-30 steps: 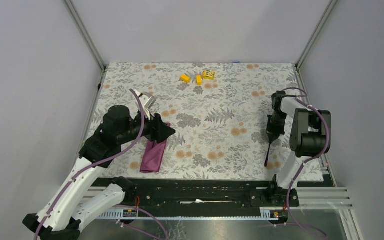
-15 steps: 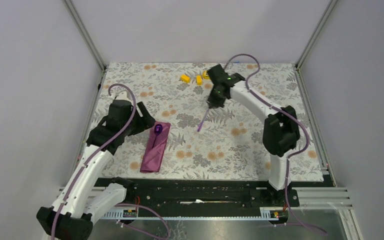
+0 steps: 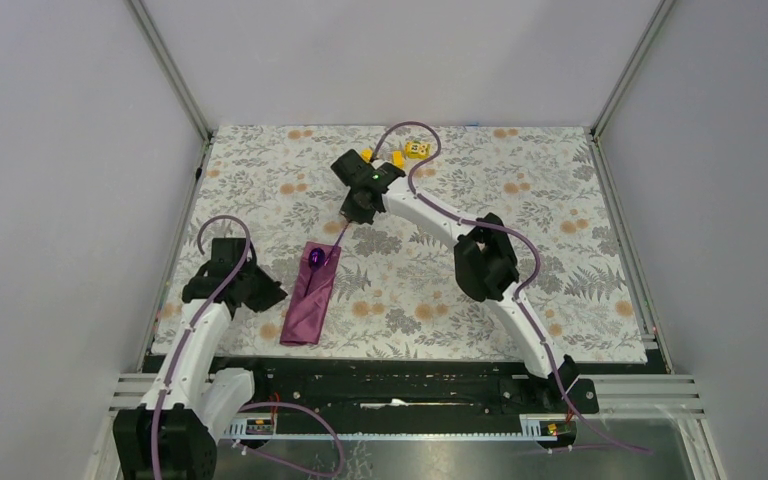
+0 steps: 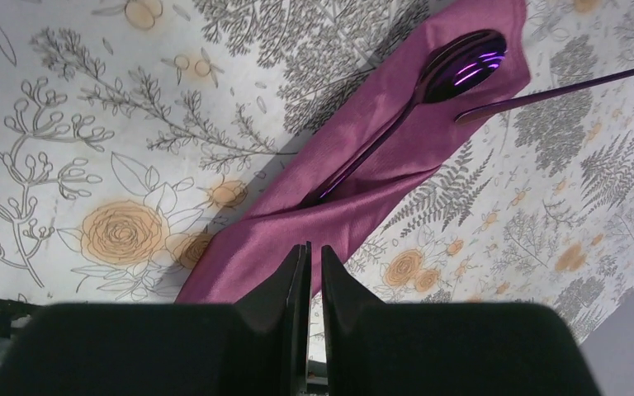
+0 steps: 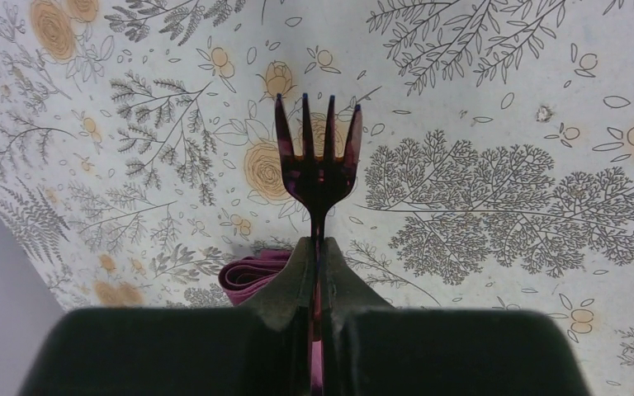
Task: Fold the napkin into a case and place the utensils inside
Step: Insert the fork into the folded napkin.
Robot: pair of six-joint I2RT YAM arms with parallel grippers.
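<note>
swinging my right gripper [image 5: 317, 247], clamped on the fork [image 5: 317, 161], leftward, i brought its handle to the case's [image 3: 310, 305] far mouth, where the spoon [image 4: 417, 91] already lay; my left gripper [image 4: 314, 272] had backed off, nearly closed, empty.

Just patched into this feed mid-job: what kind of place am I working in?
Probably a lab robot cell, not a dining room. Plain grey panels on aluminium posts enclose the workspace, a metal mounting rail runs along the near edge, and a floral tablecloth dresses the surface.
</note>
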